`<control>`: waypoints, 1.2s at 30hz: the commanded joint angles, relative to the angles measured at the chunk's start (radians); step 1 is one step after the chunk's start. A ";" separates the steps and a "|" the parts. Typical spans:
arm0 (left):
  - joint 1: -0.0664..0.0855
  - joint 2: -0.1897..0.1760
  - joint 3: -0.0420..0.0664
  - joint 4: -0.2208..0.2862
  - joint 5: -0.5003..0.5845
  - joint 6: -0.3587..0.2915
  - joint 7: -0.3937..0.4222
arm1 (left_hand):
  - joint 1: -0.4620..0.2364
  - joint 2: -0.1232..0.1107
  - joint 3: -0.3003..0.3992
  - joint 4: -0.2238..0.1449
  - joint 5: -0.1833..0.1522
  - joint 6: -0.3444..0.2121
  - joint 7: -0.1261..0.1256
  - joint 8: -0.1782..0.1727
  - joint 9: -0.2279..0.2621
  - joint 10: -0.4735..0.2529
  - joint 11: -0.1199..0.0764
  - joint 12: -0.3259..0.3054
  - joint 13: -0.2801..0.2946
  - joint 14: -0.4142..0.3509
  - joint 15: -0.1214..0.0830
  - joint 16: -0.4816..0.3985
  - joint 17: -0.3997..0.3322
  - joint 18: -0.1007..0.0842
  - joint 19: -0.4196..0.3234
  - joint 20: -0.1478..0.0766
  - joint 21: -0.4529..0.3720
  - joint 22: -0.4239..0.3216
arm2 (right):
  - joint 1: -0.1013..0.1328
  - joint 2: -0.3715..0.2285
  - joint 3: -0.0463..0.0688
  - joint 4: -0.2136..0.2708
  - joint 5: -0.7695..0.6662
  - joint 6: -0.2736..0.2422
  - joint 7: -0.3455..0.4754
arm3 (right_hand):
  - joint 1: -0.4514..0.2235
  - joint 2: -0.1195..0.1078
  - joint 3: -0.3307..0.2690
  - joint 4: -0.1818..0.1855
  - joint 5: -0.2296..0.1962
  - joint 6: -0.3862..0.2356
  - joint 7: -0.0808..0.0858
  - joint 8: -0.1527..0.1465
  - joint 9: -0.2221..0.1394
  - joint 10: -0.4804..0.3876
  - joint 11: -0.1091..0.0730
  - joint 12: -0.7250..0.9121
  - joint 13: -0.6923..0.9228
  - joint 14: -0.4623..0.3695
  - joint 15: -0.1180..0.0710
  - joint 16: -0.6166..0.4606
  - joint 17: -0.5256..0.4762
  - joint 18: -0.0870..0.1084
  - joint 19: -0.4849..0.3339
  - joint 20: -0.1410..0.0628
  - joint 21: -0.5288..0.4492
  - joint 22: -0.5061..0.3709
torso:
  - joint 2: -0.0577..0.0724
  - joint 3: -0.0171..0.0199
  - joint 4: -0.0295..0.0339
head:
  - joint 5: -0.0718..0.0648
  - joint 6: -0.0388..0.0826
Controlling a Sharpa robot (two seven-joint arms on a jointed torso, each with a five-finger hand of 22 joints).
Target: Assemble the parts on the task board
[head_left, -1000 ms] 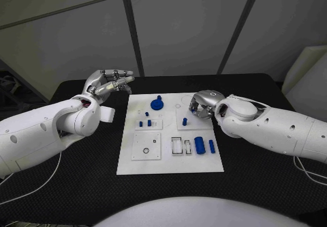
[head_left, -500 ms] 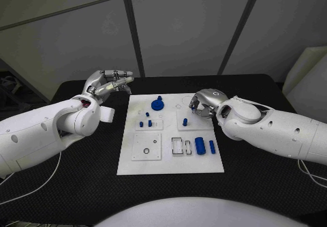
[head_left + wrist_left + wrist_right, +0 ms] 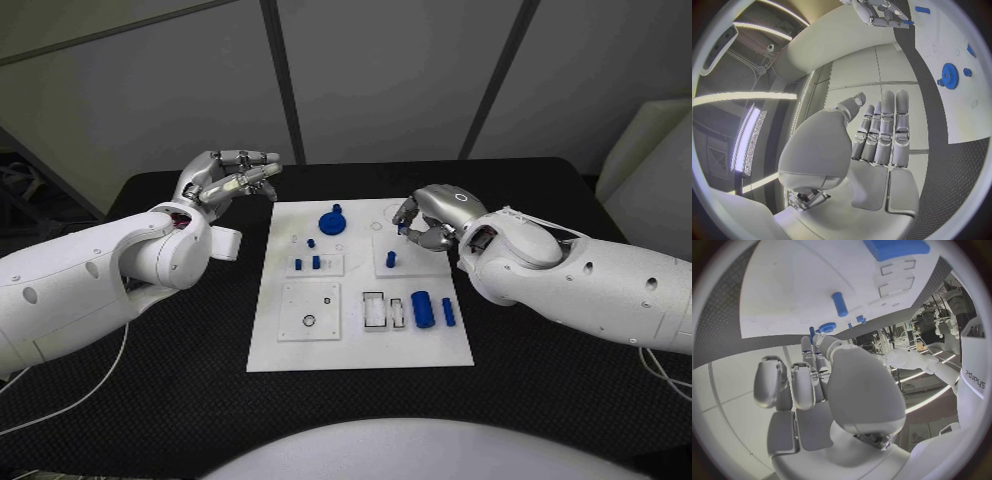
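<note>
- The task board — a white plate — lies in the middle of the black worktop, between the two arms.
- A blue gear-shaped part sits near the board's far edge; the left wrist view shows it too, as a toothed blue disc.
- Small blue pegs stand on a raised oblong tile on the board's left half, with one more small peg just beyond them.
- Below that tile lies a second, square tile carrying a small dark ring.
- On the board's right half a blue peg stands upright on its own tile; the right wrist view shows it as a short blue cylinder.
- Nearer the robot, a thick blue cylinder and a thinner blue bar lie side by side, beside two rectangular slots.
- The left robot hand is raised off the board's far-left corner, above the worktop; its fingers lie straight and close together, and it holds nothing.
- The right robot hand hovers over the board's far-right area, just beyond the upright peg — its fingers are curled inward. A small blue part sits between the fingertips.
</note>
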 commanded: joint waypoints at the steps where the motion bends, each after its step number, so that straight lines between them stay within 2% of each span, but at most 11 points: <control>1: 0.001 0.006 0.001 -0.001 0.008 0.012 0.002 | -0.009 -0.001 -0.008 0.001 0.003 -0.006 0.001 -0.004 -0.001 -0.009 0.002 0.004 -0.002 0.002 0.008 -0.007 -0.002 -0.004 0.003 0.005 -0.006 -0.003 | 0.001 0.007 0.001 0.057 0.068 -0.030 0.023 | -0.012 -0.001 -0.001 -0.007 0.007 0.006 0.000 -0.001 0.000 0.007 0.000 -0.006 -0.001 0.060 -0.008 -0.005 0.024 -0.005 0.005 0.001 0.004 0.001 | 0.000 -0.0002 -0.0003 | 0.011 0.002; 7: 0.001 0.015 0.001 -0.003 0.009 0.013 0.001 | -0.009 -0.001 -0.010 0.001 0.003 -0.008 0.002 -0.004 -0.001 -0.012 0.003 0.004 -0.003 0.002 0.008 -0.009 -0.004 -0.004 0.004 0.006 -0.008 -0.005 | 0.001 0.039 0.001 0.118 0.092 -0.013 0.038 | -0.014 -0.001 0.001 -0.009 0.010 0.005 0.001 -0.002 0.000 0.007 0.001 -0.008 -0.002 0.060 -0.008 -0.005 0.024 -0.005 0.004 0.001 0.004 0.001 | 0.001 -0.0003 0.0016 | 0.030 0.002; 10: 0.001 0.019 0.001 -0.005 0.009 0.013 0.000 | -0.010 -0.001 -0.011 0.002 0.003 -0.009 0.003 -0.005 -0.001 -0.014 0.003 0.004 -0.004 0.003 0.009 -0.009 -0.004 -0.004 0.004 0.006 -0.009 -0.006 | 0.000 0.061 0.000 0.130 0.099 -0.004 0.044 | -0.014 -0.001 0.001 -0.009 0.011 0.005 0.001 -0.002 0.000 0.006 0.001 -0.009 -0.002 0.059 -0.008 -0.005 0.023 -0.005 0.004 0.001 0.004 0.000 | 0.000 -0.0014 0.0033 | 0.040 0.000; 12: 0.001 0.022 0.001 -0.007 0.009 0.012 0.000 | -0.010 -0.001 -0.012 0.002 0.003 -0.010 0.003 -0.005 -0.001 -0.015 0.003 0.004 -0.004 0.003 0.009 -0.010 -0.005 -0.004 0.005 0.006 -0.010 -0.007 | -0.004 0.076 0.000 0.131 0.101 0.003 0.047 | -0.015 -0.001 0.002 -0.010 0.012 0.004 0.001 -0.003 0.000 0.006 0.001 -0.009 -0.002 0.059 -0.008 -0.006 0.023 -0.005 0.004 0.001 0.004 0.000 | 0.000 -0.0017 0.0017 | 0.050 -0.002; 18: 0.001 0.029 0.001 -0.009 0.009 0.012 -0.001 | -0.010 0.000 -0.013 0.002 0.003 -0.011 0.003 -0.005 -0.001 -0.017 0.004 0.004 -0.005 0.003 0.009 -0.011 -0.006 -0.004 0.005 0.007 -0.011 -0.008 | -0.023 0.111 -0.003 0.115 0.084 0.034 0.042 | -0.019 -0.001 0.003 -0.012 0.015 0.001 0.003 -0.005 -0.001 0.003 0.003 -0.013 -0.003 0.059 -0.007 -0.006 0.021 -0.005 0.003 0.002 0.003 -0.001 | 0.001 -0.0029 0.0020 | 0.081 -0.011; 26: 0.001 0.038 0.001 -0.010 0.009 0.010 -0.001 | -0.009 0.000 -0.014 0.001 0.003 -0.012 0.003 -0.005 -0.001 -0.019 0.004 0.004 -0.006 0.003 0.010 -0.011 -0.007 -0.004 0.006 0.007 -0.013 -0.009 | -0.066 0.156 -0.006 0.083 0.058 0.050 0.043 | -0.020 -0.001 0.003 -0.012 0.015 0.000 0.003 -0.006 -0.001 0.002 0.003 -0.014 -0.004 0.059 -0.006 -0.007 0.020 -0.005 0.002 0.002 0.003 -0.002 | 0.002 0.0001 0.0006 | 0.122 -0.025; 28: 0.001 0.039 0.001 -0.010 0.009 0.010 -0.001 | -0.007 0.001 -0.015 0.000 0.004 -0.014 0.004 -0.005 -0.001 -0.021 0.004 0.004 -0.006 0.004 0.010 -0.012 -0.008 -0.004 0.007 0.007 -0.014 -0.011 | -0.076 0.166 -0.006 0.072 0.051 0.051 0.043 | -0.020 -0.001 0.004 -0.013 0.016 0.001 0.003 -0.006 -0.001 0.002 0.003 -0.014 -0.004 0.059 -0.006 -0.007 0.020 -0.005 0.002 0.002 0.003 -0.002 | 0.002 0.0004 0.0002 | 0.127 -0.027; 32: 0.001 0.042 0.001 -0.011 0.009 0.011 -0.001 | -0.007 0.001 -0.015 0.000 0.004 -0.014 0.004 -0.005 -0.001 -0.021 0.004 0.004 -0.006 0.004 0.010 -0.012 -0.008 -0.004 0.007 0.007 -0.014 -0.011 | -0.088 0.185 -0.007 0.049 0.039 0.055 0.041 | -0.020 -0.002 0.004 -0.013 0.016 0.000 0.003 -0.006 -0.001 0.002 0.003 -0.014 -0.004 0.059 -0.006 -0.006 0.021 -0.005 0.002 0.002 0.003 -0.002 | 0.002 -0.0016 0.0013 | 0.133 -0.030; 36: 0.001 0.045 0.001 -0.011 0.009 0.014 -0.002 | -0.005 0.001 -0.016 -0.001 0.004 -0.015 0.004 -0.005 -0.001 -0.024 0.005 0.004 -0.007 0.004 0.010 -0.014 -0.009 -0.004 0.008 0.008 -0.016 -0.013 | -0.093 0.198 -0.020 0.037 0.027 0.064 0.036 | -0.021 -0.003 0.003 -0.014 0.017 0.000 0.003 -0.006 -0.001 0.002 0.004 -0.015 -0.004 0.059 -0.006 -0.007 0.020 -0.005 0.002 0.002 0.003 -0.002 | 0.001 -0.0010 -0.0002 | 0.138 -0.034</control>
